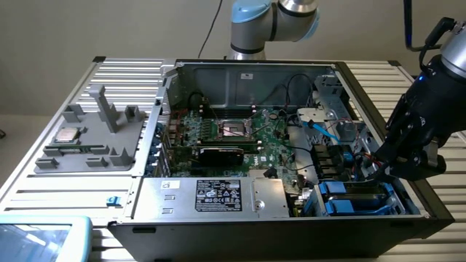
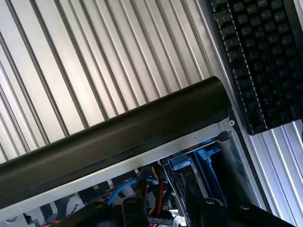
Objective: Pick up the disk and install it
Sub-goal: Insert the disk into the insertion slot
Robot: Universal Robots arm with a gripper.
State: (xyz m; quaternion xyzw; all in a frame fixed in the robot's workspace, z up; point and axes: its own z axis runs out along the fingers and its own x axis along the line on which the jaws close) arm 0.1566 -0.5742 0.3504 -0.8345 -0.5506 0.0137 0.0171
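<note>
Hanging from the arm at the exterior view's right, the black end effector (image 1: 396, 164) sits low over the open computer case (image 1: 320, 66), right above the drive bay in the case corner closest to the camera on that side. Its fingers are partly apart, not clamped on anything. The disk (image 1: 348, 198) lies in that bay just beneath the end effector, its bright blue rails and end tabs facing the case's inside; the wrist view shows the same blue plastic (image 2: 208, 155) just inside the case's black rim (image 2: 118, 142), beside red, yellow and blue wires. Along the near wall of the case, a large silver box with a black label (image 1: 211, 195) lies next to the bay, and the green motherboard (image 1: 240, 136) fills the middle. The case rests on a ribbed metal table (image 1: 58, 191). A grey fixture tray (image 1: 95, 155) near the table's edge at the exterior view's left carries a small square processor chip (image 1: 67, 135). A black keyboard (image 2: 255, 61) lies on the table near the case corner.
</note>
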